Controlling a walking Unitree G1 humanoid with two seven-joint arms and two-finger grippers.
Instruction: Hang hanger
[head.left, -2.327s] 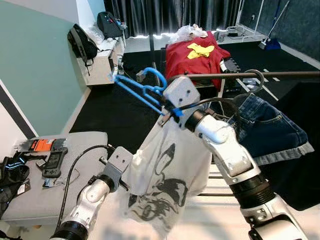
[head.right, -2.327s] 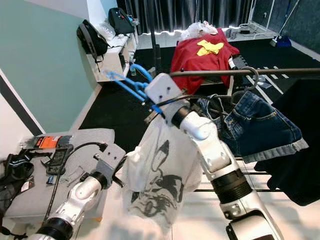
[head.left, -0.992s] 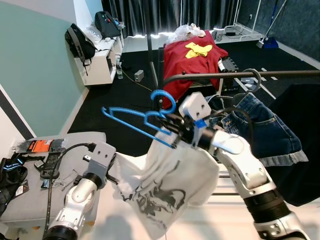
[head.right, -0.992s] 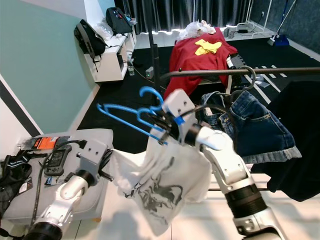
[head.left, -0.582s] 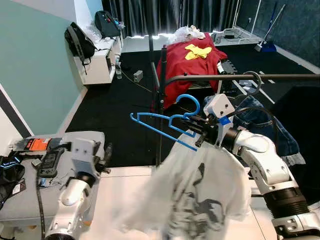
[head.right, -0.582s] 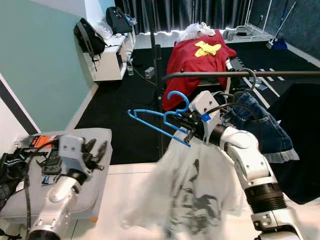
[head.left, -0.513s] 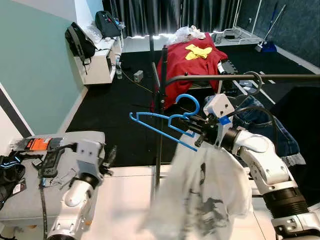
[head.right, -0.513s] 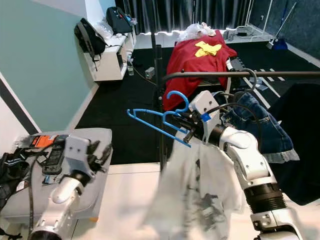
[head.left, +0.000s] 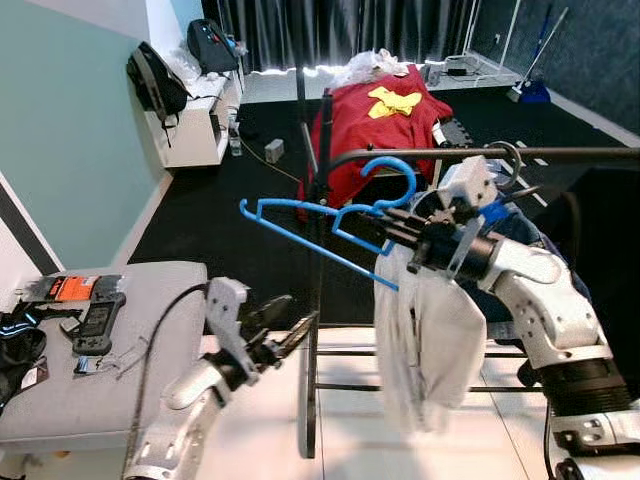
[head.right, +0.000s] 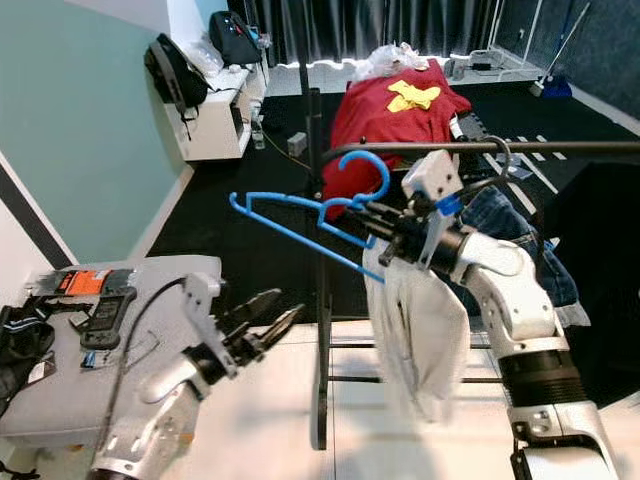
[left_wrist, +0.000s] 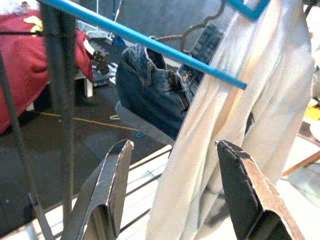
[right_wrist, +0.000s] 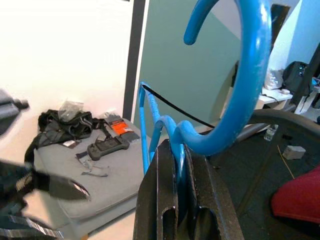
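Observation:
My right gripper is shut on the neck of a blue hanger, seen close in the right wrist view. A white printed T-shirt hangs straight down from it. The hook sits level with the left end of the dark rail; I cannot tell if it is over the rail. My left gripper is open and low, beside the rack's upright pole, apart from the shirt. In the left wrist view the shirt lies beyond the open fingers.
Denim shorts on a wire hanger hang on the rail behind my right arm, with a black garment further right. A grey bench carries a controller. A red shirt lies behind the rack.
My left gripper let go of the shirt's hem and now points at the rack. The shirt dropped to hang straight. My right arm carried the hanger rightward to the rail's end.

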